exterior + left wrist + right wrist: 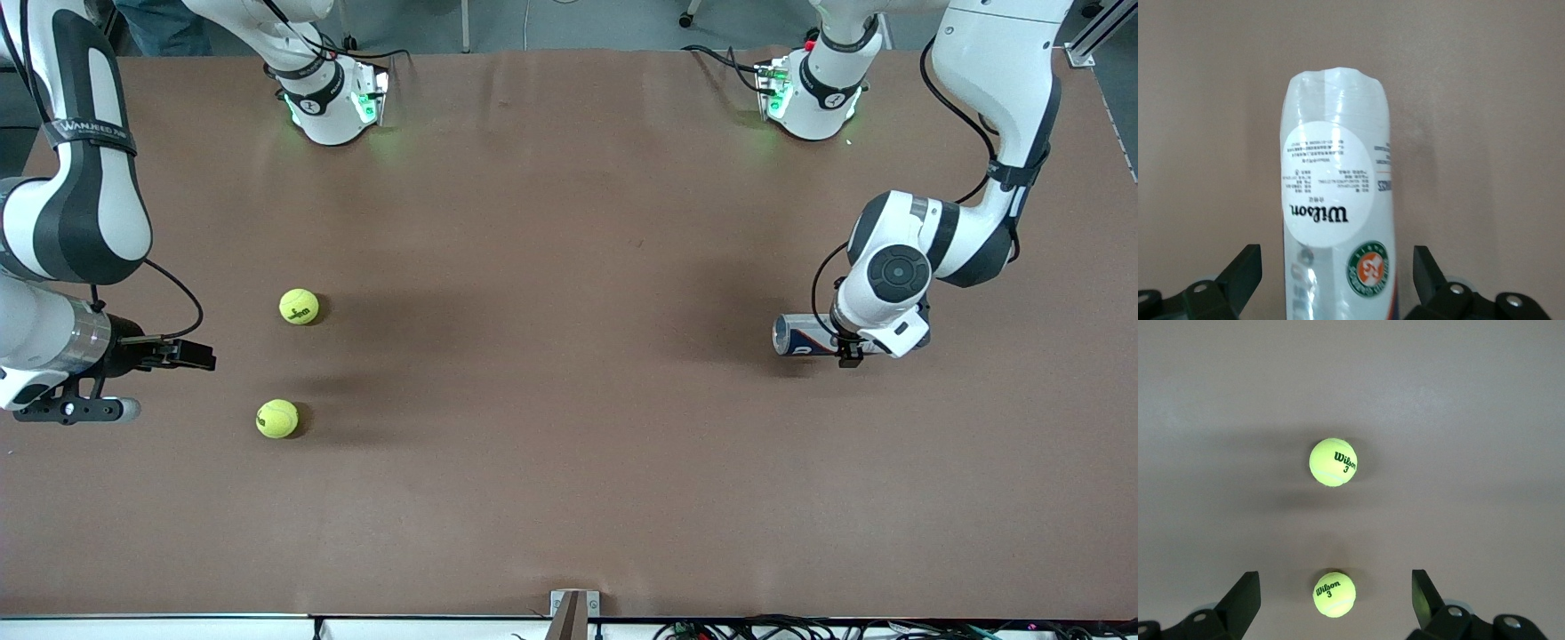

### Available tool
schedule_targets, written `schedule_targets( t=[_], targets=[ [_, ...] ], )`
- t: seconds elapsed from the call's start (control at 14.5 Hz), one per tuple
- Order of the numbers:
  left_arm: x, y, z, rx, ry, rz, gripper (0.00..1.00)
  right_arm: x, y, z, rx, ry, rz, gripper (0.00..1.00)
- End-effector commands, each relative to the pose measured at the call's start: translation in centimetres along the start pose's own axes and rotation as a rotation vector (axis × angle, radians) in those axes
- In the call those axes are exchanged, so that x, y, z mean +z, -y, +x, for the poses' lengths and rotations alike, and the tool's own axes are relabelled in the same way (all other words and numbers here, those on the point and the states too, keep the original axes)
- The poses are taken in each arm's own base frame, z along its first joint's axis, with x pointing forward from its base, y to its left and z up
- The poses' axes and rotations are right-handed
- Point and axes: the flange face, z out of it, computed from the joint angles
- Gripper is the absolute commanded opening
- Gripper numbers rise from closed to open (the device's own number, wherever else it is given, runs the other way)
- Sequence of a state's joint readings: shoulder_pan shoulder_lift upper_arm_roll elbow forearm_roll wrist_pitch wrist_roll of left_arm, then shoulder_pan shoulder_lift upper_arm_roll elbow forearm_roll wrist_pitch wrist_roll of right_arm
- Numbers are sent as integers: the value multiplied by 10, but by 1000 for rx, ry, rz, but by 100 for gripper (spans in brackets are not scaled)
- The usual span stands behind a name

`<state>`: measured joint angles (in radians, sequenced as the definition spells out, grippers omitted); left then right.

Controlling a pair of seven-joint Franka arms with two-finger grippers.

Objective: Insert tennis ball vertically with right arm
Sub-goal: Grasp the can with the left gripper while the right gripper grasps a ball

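Note:
Two yellow Wilson tennis balls lie on the brown table toward the right arm's end: one (299, 307) farther from the front camera, one (277, 419) nearer. In the right wrist view one ball (1334, 593) shows between the fingers and the other (1333, 461) farther off. My right gripper (200, 356) is open and empty, up in the air beside the balls. A white Wilson ball can (805, 336) lies on its side toward the left arm's end. My left gripper (849, 356) is open just above the can (1338, 200), one finger on each side, not touching.
The two arm bases (333, 107) (809, 93) stand along the table's edge farthest from the front camera. A small metal bracket (573, 609) sits at the table's nearest edge. The brown tabletop (551, 356) lies bare between the balls and the can.

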<state>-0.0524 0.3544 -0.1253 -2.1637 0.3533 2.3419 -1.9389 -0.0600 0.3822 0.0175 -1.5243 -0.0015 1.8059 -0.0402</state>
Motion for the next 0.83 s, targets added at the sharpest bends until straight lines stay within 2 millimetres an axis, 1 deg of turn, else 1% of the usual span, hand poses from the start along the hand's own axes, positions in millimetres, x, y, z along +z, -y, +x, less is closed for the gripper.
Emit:
schedule_targets(
  t=[0.0, 0.28, 0.48, 0.62, 0.76],
  targets=[
    [4, 16, -2, 11, -17, -31, 100, 20, 5, 9, -10, 2, -4, 100],
    [13, 17, -1, 24, -34, -38, 100, 61, 14, 15, -19, -18, 0, 100],
    [17, 17, -2, 18, -47, -38, 100, 85, 14, 26, -18, -21, 3, 100],
    [30, 18, -5, 3, -91, -45, 100, 103, 14, 35, -23, -44, 0, 100],
    [37, 19, -6, -3, -125, -53, 100, 120, 13, 40, -23, -47, -2, 100]
  ],
)
